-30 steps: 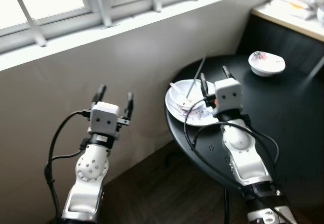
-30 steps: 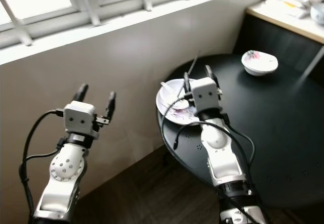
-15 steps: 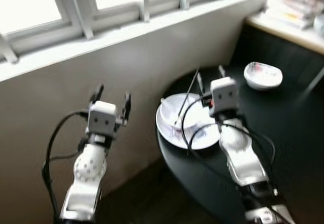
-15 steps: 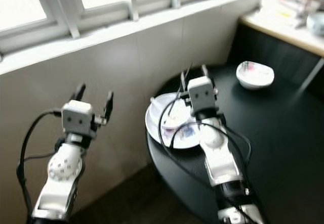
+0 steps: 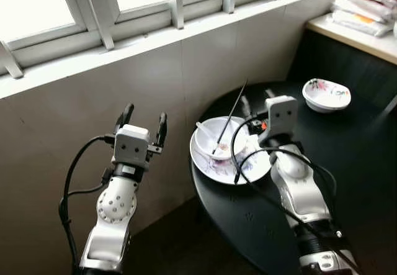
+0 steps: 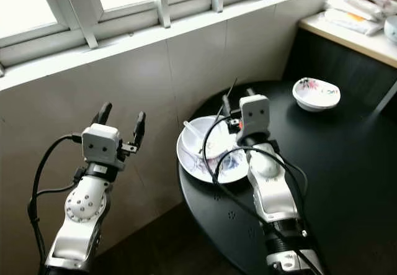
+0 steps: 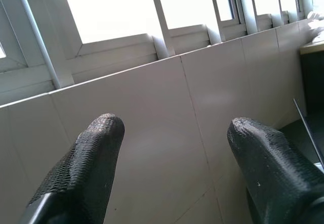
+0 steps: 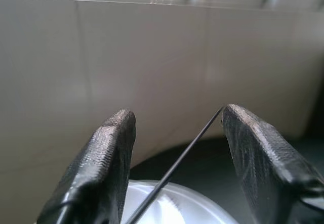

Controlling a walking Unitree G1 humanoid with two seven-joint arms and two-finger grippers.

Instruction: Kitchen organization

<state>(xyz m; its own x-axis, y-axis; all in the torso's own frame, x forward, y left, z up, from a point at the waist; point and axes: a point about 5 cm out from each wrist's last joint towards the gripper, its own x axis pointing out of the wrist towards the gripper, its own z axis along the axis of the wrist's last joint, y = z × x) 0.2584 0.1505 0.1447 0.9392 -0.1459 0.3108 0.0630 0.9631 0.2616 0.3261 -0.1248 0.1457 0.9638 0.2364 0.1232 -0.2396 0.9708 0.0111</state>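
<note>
The right hand (image 5: 256,103) (released, empty) has come in over the plate (image 5: 214,166); the chopstick (image 8: 172,169) now sits beyond its fingertips.

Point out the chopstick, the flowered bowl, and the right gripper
chopstick (image 5: 231,115), left eye view, middle of its shaft.
flowered bowl (image 5: 325,95), left eye view, inner wall.
right gripper (image 8: 174,148), right wrist view, midway between fingertips.

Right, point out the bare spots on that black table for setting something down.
The black table is bare between the plate with its bowl and the small patterned bowl, and across its whole right side. It is crowded at the left edge, where the right hand hangs beside the bowl and chopstick.
</note>
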